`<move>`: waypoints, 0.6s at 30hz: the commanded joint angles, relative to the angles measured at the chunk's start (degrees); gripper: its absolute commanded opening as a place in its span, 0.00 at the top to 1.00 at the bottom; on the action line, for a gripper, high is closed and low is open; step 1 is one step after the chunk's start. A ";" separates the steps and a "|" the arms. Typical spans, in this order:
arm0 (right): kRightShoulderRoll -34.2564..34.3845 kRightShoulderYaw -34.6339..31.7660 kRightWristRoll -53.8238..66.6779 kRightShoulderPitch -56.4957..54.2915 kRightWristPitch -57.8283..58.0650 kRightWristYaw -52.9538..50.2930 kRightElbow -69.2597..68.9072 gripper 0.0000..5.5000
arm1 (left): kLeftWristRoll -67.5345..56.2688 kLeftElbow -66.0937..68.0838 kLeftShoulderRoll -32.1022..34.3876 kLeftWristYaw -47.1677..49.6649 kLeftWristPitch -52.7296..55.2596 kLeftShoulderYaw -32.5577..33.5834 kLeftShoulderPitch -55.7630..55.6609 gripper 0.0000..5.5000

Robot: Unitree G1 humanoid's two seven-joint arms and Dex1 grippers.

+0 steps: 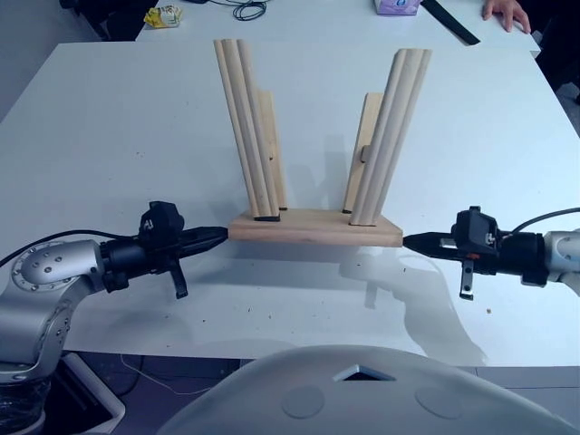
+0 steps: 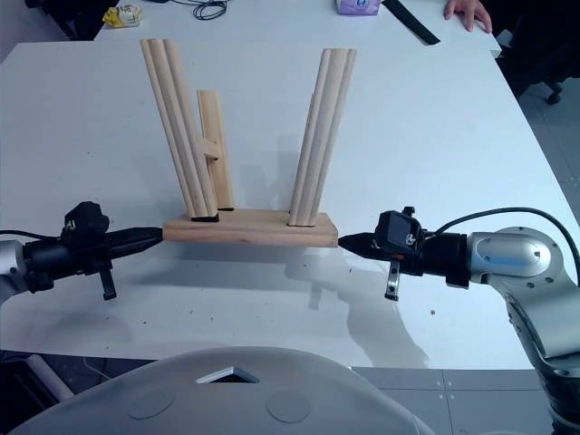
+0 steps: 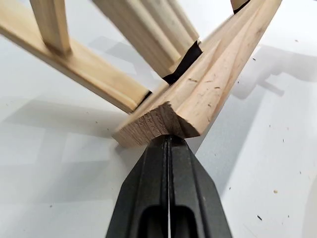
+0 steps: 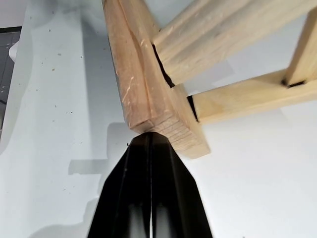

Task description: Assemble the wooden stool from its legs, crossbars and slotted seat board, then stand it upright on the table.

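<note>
Low in the head view, the left gripper [image 1: 217,234] and the right gripper [image 1: 412,241] lie level above the table, one at each end of the seat board [image 1: 313,228]. Both are clenched on nothing, fingers pressed together into a blunt point. In the wrist views each point meets the end grain of the board, so the two arms appear to be pinching it lengthwise between them, probably to square it up or to get purchase for turning it over.

The stool sits upside down in the middle of the frame, with the seat board held above the white table [image 1: 109,118]. The left leg [image 1: 246,127] and the right leg [image 1: 394,127] rise from its slots and splay outward toward the top. Behind them stand the other two legs; how firmly they are seated is hard to tell from here. The build looks joined but not yet stood upright.

The tabletop is matte white with small specks. Along the top edge lie a yellow item [image 1: 163,15], cables [image 1: 245,7], a purple box [image 1: 396,6] and a black strap [image 1: 450,20].
</note>
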 commanded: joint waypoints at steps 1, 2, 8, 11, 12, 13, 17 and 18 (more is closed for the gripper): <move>1.91 1.42 7.17 -3.06 -0.34 2.03 -3.94 1.00 | -8.64 -6.36 -2.22 -3.13 0.22 -2.34 -2.22 1.00; 1.91 1.15 7.49 -3.18 -0.09 2.10 -4.00 1.00 | -9.19 -6.39 -2.38 -2.98 0.68 -1.95 -2.54 1.00; 2.16 0.70 7.74 -4.41 0.40 2.28 -3.16 1.00 | -9.91 -5.12 -3.14 -2.53 1.68 -1.33 -5.35 1.00; 3.00 1.78 6.48 -4.98 0.11 1.82 -1.80 1.00 | -7.98 -2.57 -3.64 -2.89 1.13 -2.46 -7.20 1.00; 3.44 2.42 5.25 -5.20 -0.35 1.45 -0.68 1.00 | -7.40 -2.05 -4.02 -2.79 1.06 -3.05 -7.51 1.00; 3.86 3.32 3.74 -5.60 -0.92 1.02 0.54 1.00 | -6.55 -1.28 -4.42 -2.68 0.87 -3.84 -7.89 1.00; 5.59 4.64 2.82 -6.22 -0.63 -0.42 1.80 1.00 | -3.70 1.71 -6.47 -1.35 0.15 -5.84 -9.34 1.00; 5.71 4.71 2.34 -6.15 -0.87 -0.70 2.26 1.00 | -3.84 1.67 -6.80 -1.11 0.44 -5.80 -9.21 1.00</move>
